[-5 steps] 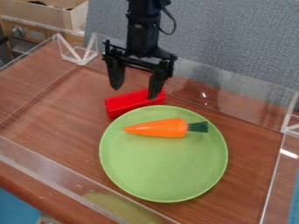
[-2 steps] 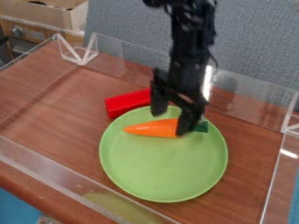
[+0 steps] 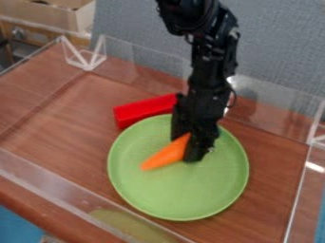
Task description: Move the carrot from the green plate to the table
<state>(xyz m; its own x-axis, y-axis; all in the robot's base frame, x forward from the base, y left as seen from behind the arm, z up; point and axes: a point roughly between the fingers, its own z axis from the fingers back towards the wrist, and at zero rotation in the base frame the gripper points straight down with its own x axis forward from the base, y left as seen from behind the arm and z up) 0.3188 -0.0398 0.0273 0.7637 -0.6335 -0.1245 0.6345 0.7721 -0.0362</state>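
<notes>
The orange carrot [image 3: 162, 158] lies on the light-green plate [image 3: 191, 197], its tip pointing to the lower left. Its thick end with the green top is hidden under my gripper [image 3: 193, 150]. The gripper points straight down over the plate's middle, and its dark fingers [image 3: 200, 140] are shut on the carrot's thick end. The plate rests on the reddish-brown table [image 3: 64, 109].
A red rectangular block [image 3: 143, 109] lies on the table just behind the plate's left rim. Clear acrylic walls [image 3: 273, 95] border the tabletop at the back, right and front. Cardboard boxes [image 3: 51, 19] stand beyond the back left wall.
The gripper came down and to the right from above the red block onto the plate, rolled, and shut on the carrot. The carrot swung from level to pointing lower left.
</notes>
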